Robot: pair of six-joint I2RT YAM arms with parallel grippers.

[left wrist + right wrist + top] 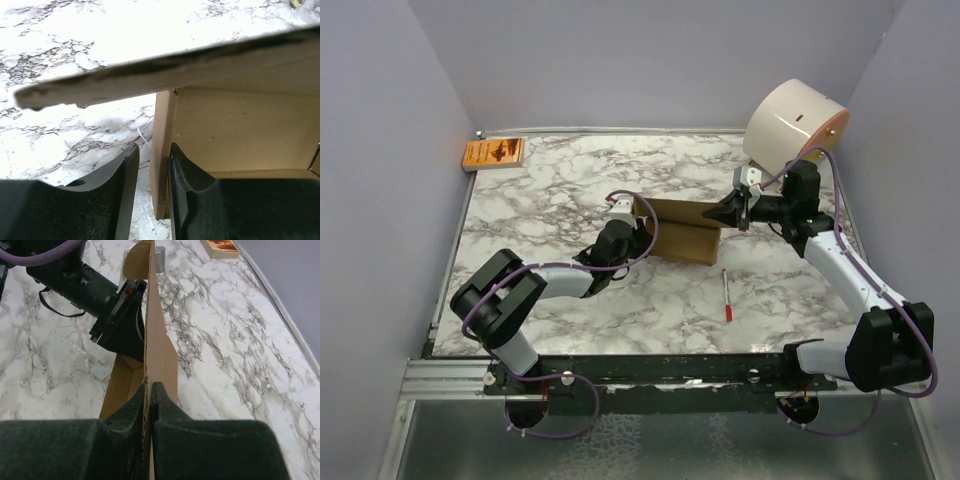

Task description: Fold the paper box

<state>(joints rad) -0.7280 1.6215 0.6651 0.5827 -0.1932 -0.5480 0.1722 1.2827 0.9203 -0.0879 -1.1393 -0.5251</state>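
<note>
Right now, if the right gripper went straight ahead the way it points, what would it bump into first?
The right gripper is shut on the paper box, so it would shove that along. Beyond that, the first thing in line looks like the left gripper at the box's far end, though depth is unclear.

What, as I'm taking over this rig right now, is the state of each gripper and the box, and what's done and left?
Box: middle of the table, partly formed, top open.
Left gripper: open, straddling an upright wall at its left end, not clamped.
Right gripper: shut on a raised flap at the right end.
Done: walls are up. To do: fold the flaps in and close it.
</note>
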